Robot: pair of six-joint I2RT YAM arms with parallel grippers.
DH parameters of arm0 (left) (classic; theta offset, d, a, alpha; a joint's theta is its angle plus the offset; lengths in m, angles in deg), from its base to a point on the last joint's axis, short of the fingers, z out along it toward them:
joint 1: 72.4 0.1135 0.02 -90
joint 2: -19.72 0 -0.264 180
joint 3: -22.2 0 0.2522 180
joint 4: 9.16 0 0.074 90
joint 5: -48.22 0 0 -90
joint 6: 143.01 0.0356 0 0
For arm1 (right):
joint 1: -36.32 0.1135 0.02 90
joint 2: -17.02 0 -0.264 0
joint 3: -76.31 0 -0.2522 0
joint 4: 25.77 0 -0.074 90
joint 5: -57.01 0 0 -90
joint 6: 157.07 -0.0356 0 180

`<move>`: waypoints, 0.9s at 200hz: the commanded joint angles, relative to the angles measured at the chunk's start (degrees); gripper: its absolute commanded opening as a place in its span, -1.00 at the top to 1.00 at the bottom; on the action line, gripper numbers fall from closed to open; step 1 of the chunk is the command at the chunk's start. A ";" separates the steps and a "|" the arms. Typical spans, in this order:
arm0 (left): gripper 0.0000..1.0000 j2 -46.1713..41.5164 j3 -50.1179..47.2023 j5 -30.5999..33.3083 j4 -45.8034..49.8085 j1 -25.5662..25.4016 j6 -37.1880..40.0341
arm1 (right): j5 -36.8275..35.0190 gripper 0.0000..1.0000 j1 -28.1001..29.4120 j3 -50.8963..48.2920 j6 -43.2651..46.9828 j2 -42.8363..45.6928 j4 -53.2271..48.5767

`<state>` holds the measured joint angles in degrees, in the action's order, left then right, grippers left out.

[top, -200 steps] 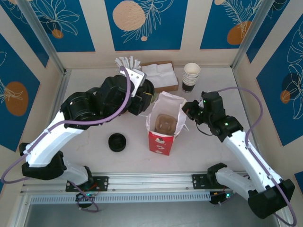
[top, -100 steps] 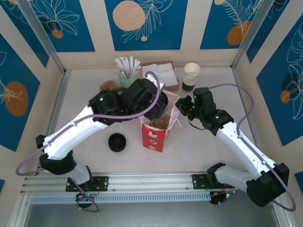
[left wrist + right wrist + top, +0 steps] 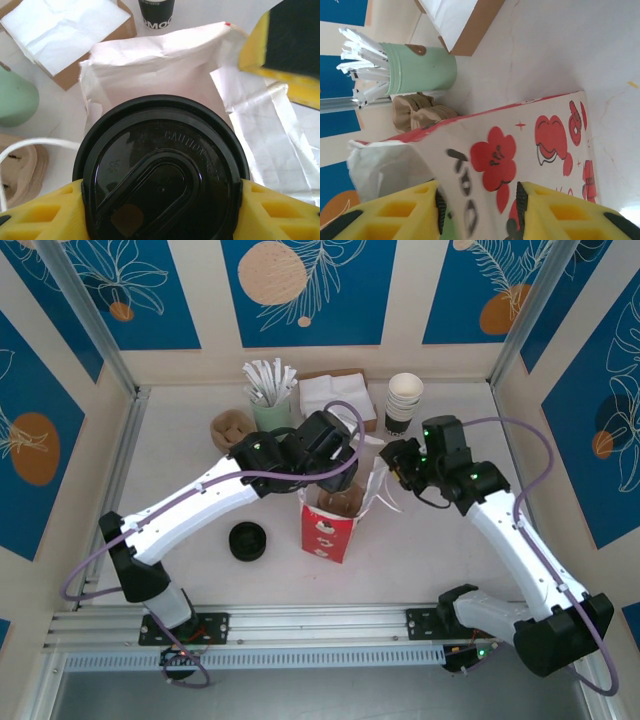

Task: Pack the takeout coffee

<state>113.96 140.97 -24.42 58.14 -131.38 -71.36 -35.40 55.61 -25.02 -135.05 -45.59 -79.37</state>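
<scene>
The takeout coffee (image 3: 160,170) shows its round black lid from above, with my left gripper (image 3: 162,210) shut on it, yellow fingers (image 3: 45,212) pressed to both sides. It hangs just over the open mouth of the red-and-white bag (image 3: 165,65). In the top view my left gripper (image 3: 338,468) sits over the bag (image 3: 328,532), which stands upright mid-table with a brown carrier inside. My right gripper (image 3: 392,462) is at the bag's right rim. In the right wrist view this gripper (image 3: 479,205) is open, with the printed bag wall (image 3: 520,145) in the gap between its pads.
A stack of lidless cups (image 3: 403,400) stands at the back right, beside a napkin box (image 3: 335,395). A green holder of straws (image 3: 270,405) and brown carriers (image 3: 232,427) stand at the back. A low black stack of lids (image 3: 247,540) lies left of the bag.
My left arm has swung right and brought the coffee over the bag's mouth. The right gripper has opened at the bag's rim. The bag has shifted slightly left.
</scene>
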 commanded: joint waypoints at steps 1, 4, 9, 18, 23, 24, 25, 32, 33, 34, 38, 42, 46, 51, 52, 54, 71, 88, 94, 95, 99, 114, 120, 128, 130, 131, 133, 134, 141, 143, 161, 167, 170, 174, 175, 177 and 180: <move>-0.19 0.92 1.49 0.32 -3.71 0.11 2.98 | 6.57 0.09 -2.90 6.31 6.28 -0.37 -8.04; -0.19 0.88 1.28 0.16 -4.17 0.13 3.17 | 7.69 0.08 -3.30 6.89 7.10 -0.48 -8.01; -0.19 1.01 0.74 0.06 -4.93 0.17 3.54 | 9.56 0.07 -4.07 7.61 8.53 -0.70 -7.90; -0.19 1.24 -0.18 0.03 -6.20 0.23 3.76 | 12.88 0.05 -5.33 8.85 10.79 -1.22 -7.69; -0.19 1.41 -0.62 -0.36 -6.82 0.14 3.92 | 14.21 0.05 -5.95 9.51 12.17 -1.68 -7.93; -0.19 1.44 -0.74 -0.42 -6.93 0.16 3.97 | 14.33 0.05 -6.07 9.61 12.30 -1.75 -8.04; -0.19 1.46 -0.80 -0.50 -7.12 0.22 4.00 | 14.53 0.04 -6.09 9.75 12.55 -1.87 -8.23; -0.19 1.69 -1.18 -0.73 -7.70 0.31 4.07 | 15.15 0.03 -6.48 10.64 14.13 -2.61 -10.04; -0.19 1.76 -1.20 -0.79 -7.77 0.34 4.04 | 15.20 0.03 -6.56 10.79 14.21 -2.83 -10.42; -0.19 1.84 -1.25 -0.86 -7.80 0.30 4.03 | 15.22 0.03 -6.68 10.96 14.25 -2.98 -10.78; -0.19 2.04 -1.17 -1.07 -8.04 0.27 4.02 | 15.55 0.03 -7.10 11.59 14.40 -3.59 -12.28; -0.19 2.33 -0.91 -1.42 -8.02 0.27 4.02 | 16.13 0.02 -7.43 12.06 14.52 -4.23 -13.44; -0.19 2.75 -0.35 -1.66 -7.79 0.27 3.96 | 17.22 0.02 -7.75 12.44 14.82 -4.82 -14.29; -0.19 3.29 0.50 -1.82 -7.22 0.27 3.79 | 18.30 0.02 -7.95 12.93 15.43 -5.56 -15.43; -0.19 3.40 0.79 -1.82 -7.09 0.27 3.78 | 18.49 0.01 -7.99 13.03 15.56 -5.71 -15.66; -0.19 3.65 1.15 -1.81 -6.81 0.27 3.65 | 18.74 0.02 -8.03 13.20 15.79 -6.04 -16.21; -0.19 5.56 3.78 -2.06 -5.34 0.30 3.47 | 19.45 0.00 -8.34 15.14 17.75 -8.38 -20.36; -0.19 6.72 4.93 -1.49 -4.74 0.34 3.06 | 20.26 -0.03 -8.63 15.65 20.41 -9.81 -21.35; -0.19 6.99 5.07 -1.46 -4.68 0.37 2.66 | 20.54 -0.03 -8.67 15.77 21.16 -10.30 -21.61; -0.19 7.05 5.09 -1.41 -4.67 0.41 2.64 | 20.57 -0.03 -8.70 15.82 21.28 -10.32 -21.65; -0.19 7.18 5.15 -1.38 -4.59 0.45 2.37 | 20.68 -0.03 -8.71 15.91 21.79 -10.66 -21.76; -0.19 7.62 5.45 -1.29 -4.52 0.45 1.81 | 20.93 -0.03 -9.12 16.37 23.57 -12.09 -22.48; -0.19 7.80 5.60 -0.99 -4.22 0.47 1.51 | 21.36 -0.03 -9.26 16.61 24.14 -12.57 -22.44; -0.19 7.96 5.72 -0.68 -3.85 0.45 0.98 | 21.74 -0.01 -9.39 17.06 25.21 -13.43 -22.39; -0.19 7.97 5.73 -0.60 -3.74 0.45 0.85 | 21.75 0.00 -9.45 17.22 25.39 -13.62 -22.39; -0.19 7.98 5.73 -0.59 -3.72 0.45 0.81 | 21.75 0.00 -9.45 17.29 25.59 -13.78 -22.44; -0.19 7.98 5.69 -0.54 -3.67 0.45 0.67 | 21.75 0.00 -9.45 17.41 25.79 -14.06 -22.47; -0.19 7.98 5.71 -0.56 -3.64 0.45 0.63 | 21.66 0.00 -9.45 17.47 25.88 -14.13 -22.47; -0.19 7.98 5.65 -0.54 -3.55 0.45 0.30 | 21.73 0.02 -9.48 17.94 26.42 -14.93 -22.60; -0.19 7.98 5.64 -0.57 -3.53 0.40 0.13 | 21.79 0.03 -9.52 18.03 26.55 -15.22 -22.58; -0.19 8.04 5.65 -0.43 -2.97 0.46 -1.04 | 23.15 0.13 -9.60 18.66 27.07 -16.91 -21.68; -0.19 7.98 5.52 -0.32 -2.85 0.45 -1.31 | 23.80 0.20 -9.54 18.78 27.21 -17.37 -21.26; -0.19 7.91 5.43 -0.24 -2.83 0.45 -1.43 | 23.96 0.24 -9.50 18.85 27.30 -17.57 -20.95; -0.19 7.83 5.23 -0.13 -2.83 0.47 -1.55 | 24.15 0.30 -9.33 18.93 27.43 -17.63 -20.57; -0.19 7.77 5.22 -0.05 -2.83 0.46 -1.58 | 24.18 0.33 -9.30 18.98 27.45 -17.67 -20.43; -0.19 7.80 5.16 0.02 -2.83 0.45 -1.60 | 24.16 0.37 -9.23 19.06 27.51 -17.78 -20.32; -0.19 7.65 5.00 0.16 -2.83 0.45 -1.60 | 24.13 0.42 -9.17 19.16 27.55 -17.76 -20.08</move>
<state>121.54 144.86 -25.25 53.68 -131.27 -70.97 -14.59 46.32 -7.93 -109.92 -62.18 -99.54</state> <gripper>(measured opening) 0.596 0.373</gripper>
